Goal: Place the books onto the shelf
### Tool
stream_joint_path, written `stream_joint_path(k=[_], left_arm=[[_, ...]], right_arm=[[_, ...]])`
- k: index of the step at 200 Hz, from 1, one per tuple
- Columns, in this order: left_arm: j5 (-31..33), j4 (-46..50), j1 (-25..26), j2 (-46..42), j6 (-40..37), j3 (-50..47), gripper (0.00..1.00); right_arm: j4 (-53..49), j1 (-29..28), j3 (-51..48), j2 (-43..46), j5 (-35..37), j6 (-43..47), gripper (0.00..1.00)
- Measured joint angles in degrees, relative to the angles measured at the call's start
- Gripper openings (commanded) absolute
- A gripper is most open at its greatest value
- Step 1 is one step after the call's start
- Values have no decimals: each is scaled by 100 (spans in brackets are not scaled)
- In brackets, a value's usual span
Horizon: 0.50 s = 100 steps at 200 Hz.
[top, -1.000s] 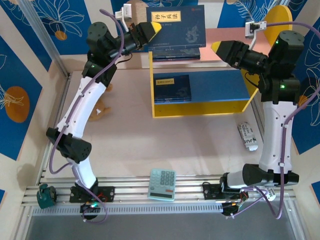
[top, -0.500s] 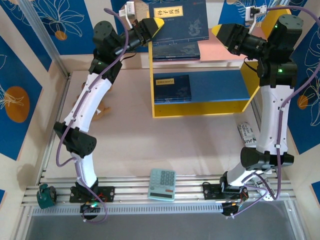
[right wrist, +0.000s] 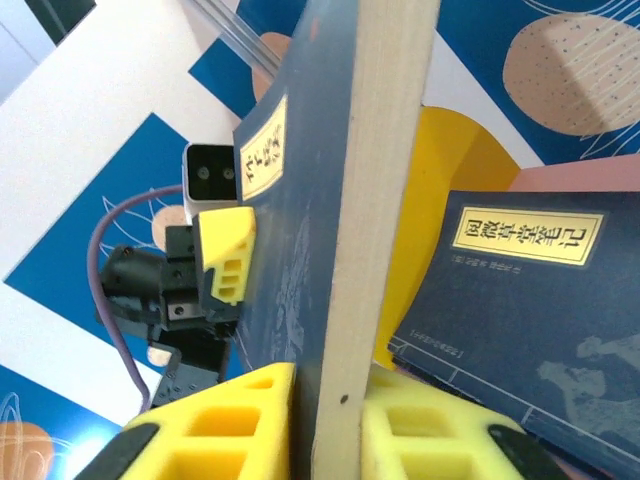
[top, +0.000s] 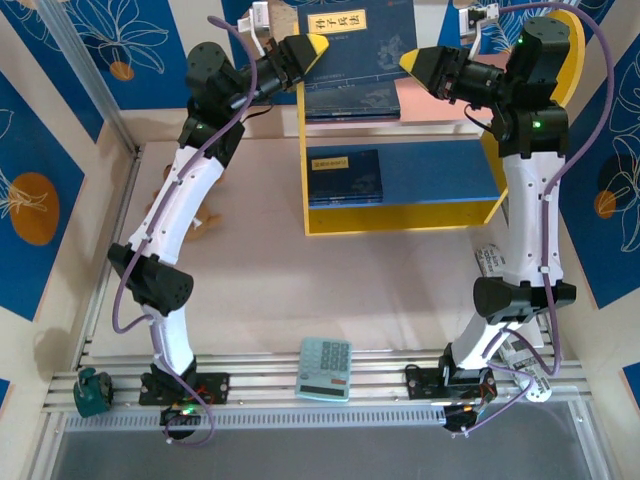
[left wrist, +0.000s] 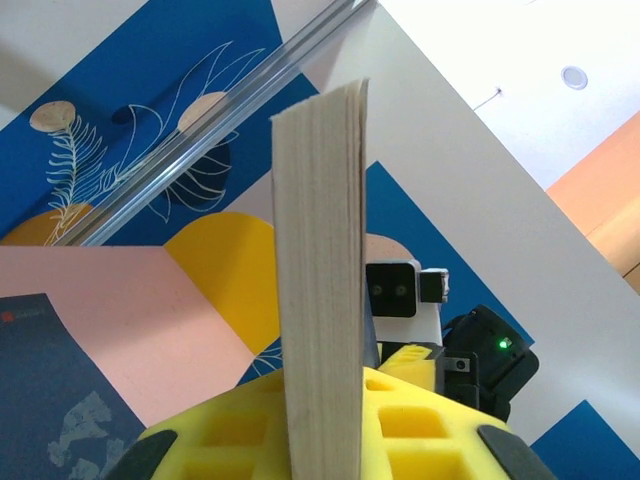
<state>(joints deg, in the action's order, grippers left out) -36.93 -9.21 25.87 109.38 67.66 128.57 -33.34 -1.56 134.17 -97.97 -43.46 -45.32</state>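
Observation:
A navy book with a yellow label hangs above the shelf, held at both ends. My left gripper is shut on its left edge, and its pale page edge stands between the yellow pads. My right gripper is shut on the right edge, with the book squeezed between its pads. A second book lies on the pink top board and shows in the right wrist view too. Another book rests on the blue lower board.
A mint-green calculator lies at the near edge between the arm bases. A crumpled white packet sits right of the shelf. A small tan object lies by the left arm. Blue patterned walls close in the sides.
My right gripper has swung left to the raised book's right edge and closed on it. The left gripper shifted the book slightly sideways.

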Motion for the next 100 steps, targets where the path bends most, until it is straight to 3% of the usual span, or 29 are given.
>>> stream_joint_path(k=[19,44,58,100], left_arm=[[-2,-2,0,0,2,2,0],[-13,-26,2,-4,-50,22,33],[-17,92,0,-46,-155,22,44],[330,1274,0,-992,-1224,-483,51]], right_arm=[[-22,7,81,-13,-13,-48,0],[-15,59,149,-13,-26,-22,0],[-15,133,151,-13,-52,-24,0],[-2,634,162,-15,-4,-74,0]])
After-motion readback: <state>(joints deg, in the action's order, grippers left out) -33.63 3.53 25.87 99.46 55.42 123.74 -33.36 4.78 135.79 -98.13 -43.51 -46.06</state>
